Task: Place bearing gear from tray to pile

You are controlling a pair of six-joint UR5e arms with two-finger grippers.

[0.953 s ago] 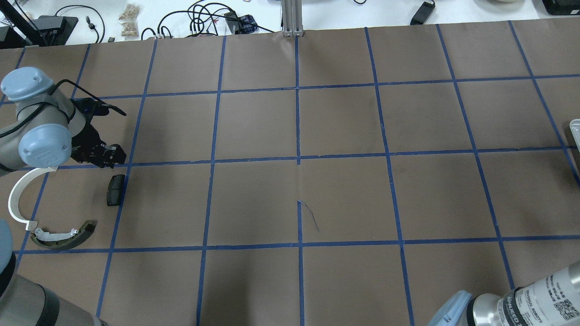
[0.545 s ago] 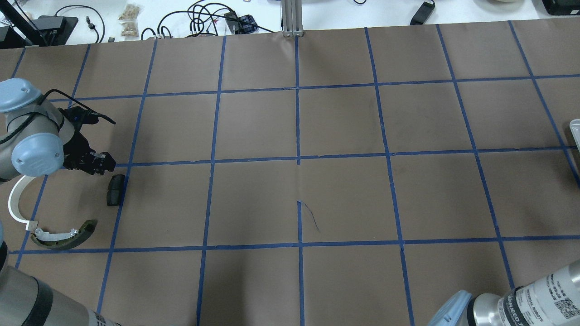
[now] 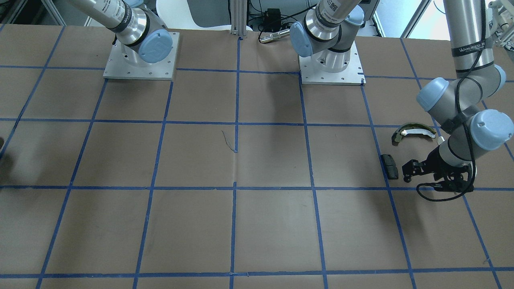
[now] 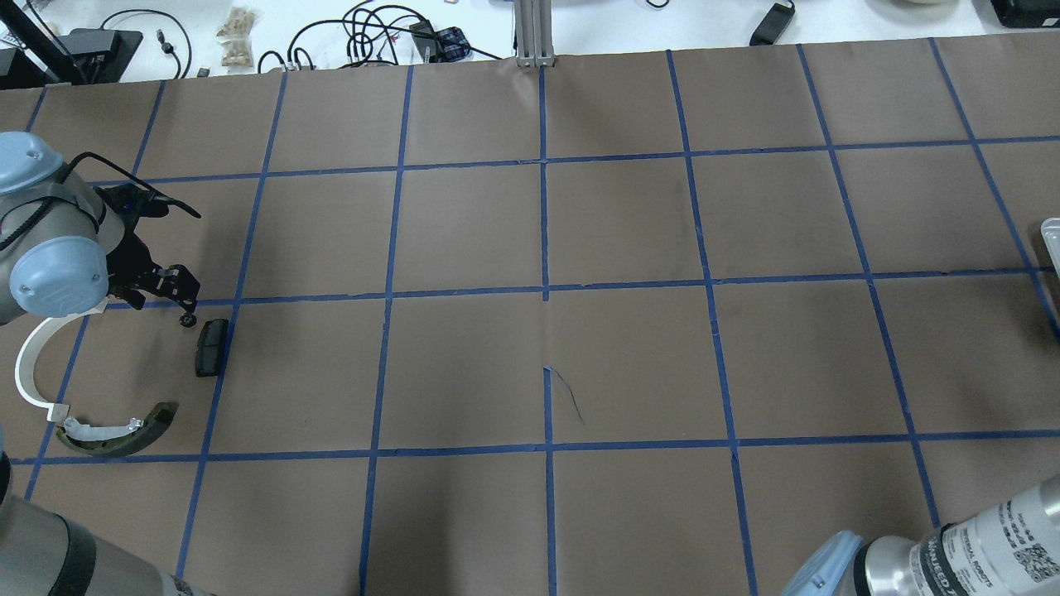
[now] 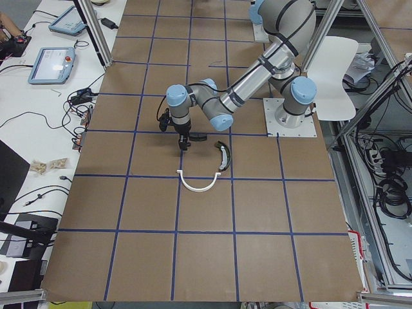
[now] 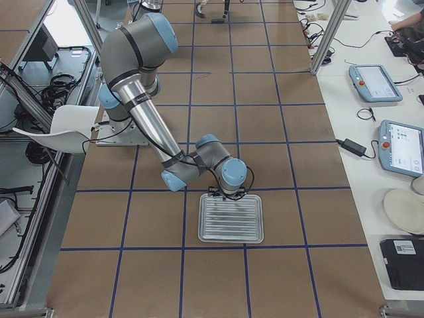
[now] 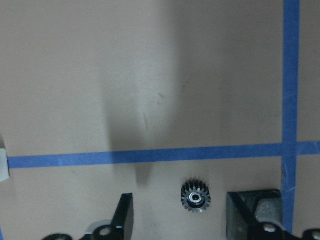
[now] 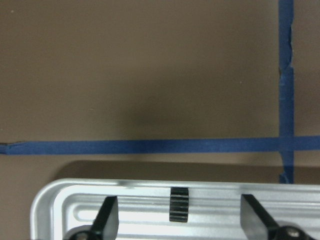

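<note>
Between the spread fingers point(image 7: 125, 215) of the left gripper point(image 3: 407, 171) the bearing gear point(image 7: 196, 197) lies flat on the brown table sheet point(image 4: 629, 356), touching neither finger. Its bore faces up, so its axis is upright and, being round, it has no long side. A blue tape line point(image 7: 150, 156) crosses just past it. The black pad point(image 4: 210, 347) lies just beside the gear but apart from it. The white arc point(image 4: 29, 364) and the olive-and-white shoe point(image 4: 116, 430) curve close behind the arm.

Beyond this pile a wide stretch of gridded sheet runs to the table's other end. There the right gripper point(image 8: 178, 225) hangs spread over the tray point(image 6: 232, 228), close to its rim. A second gear point(image 8: 179, 204) stands on edge between the fingers — flat faces toward them, long side across their closing line.
</note>
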